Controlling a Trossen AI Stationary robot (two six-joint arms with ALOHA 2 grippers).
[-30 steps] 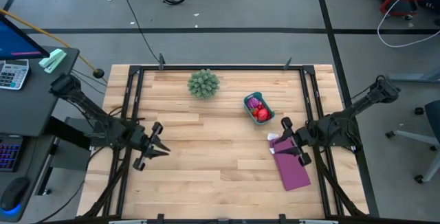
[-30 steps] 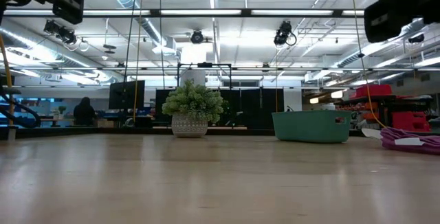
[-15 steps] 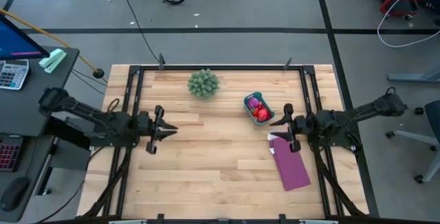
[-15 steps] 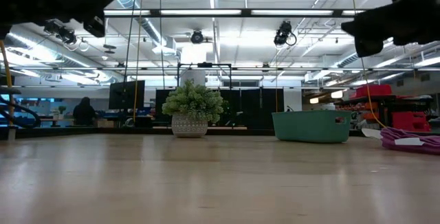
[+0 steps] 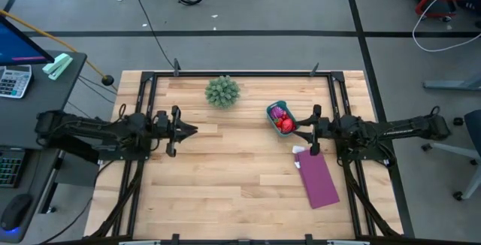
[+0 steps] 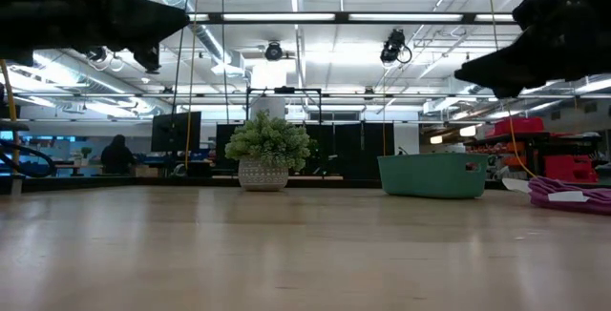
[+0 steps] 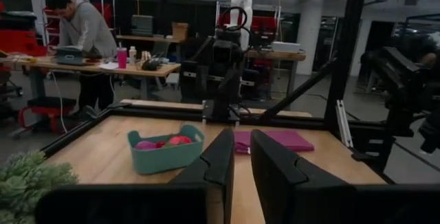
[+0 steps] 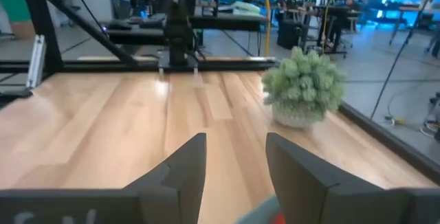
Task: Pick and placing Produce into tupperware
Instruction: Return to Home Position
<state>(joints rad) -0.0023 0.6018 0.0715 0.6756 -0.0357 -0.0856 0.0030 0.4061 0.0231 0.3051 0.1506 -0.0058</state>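
The teal tupperware [image 5: 273,110] sits on the table's far right part, with a purple-pink ball [image 5: 279,112] and a red fruit [image 5: 285,124] inside; the left wrist view shows them [image 7: 180,140] above its wall [image 7: 165,157]. My right gripper [image 5: 298,131] hovers level just right of the tub, pointing toward the table's left, its fingers [image 8: 185,165] apart and empty. My left gripper [image 5: 192,131] hovers over the left half, pointing right at the tub. A narrow gap shows between its fingers [image 7: 221,157], which hold nothing.
A spiky green plant in a pot [image 5: 222,91] stands near the far edge, left of the tub. A flat purple sheet [image 5: 319,181] lies near the right edge, below the right gripper. A black frame rail [image 5: 248,73] borders the table. A person [image 7: 82,25] works at a bench beyond.
Both arms swung toward the far edge and turned level until the grippers point at each other. The left gripper moved from the near-left part toward the middle. The right gripper left the purple sheet and came beside the tub. The tub and fruit stayed put.
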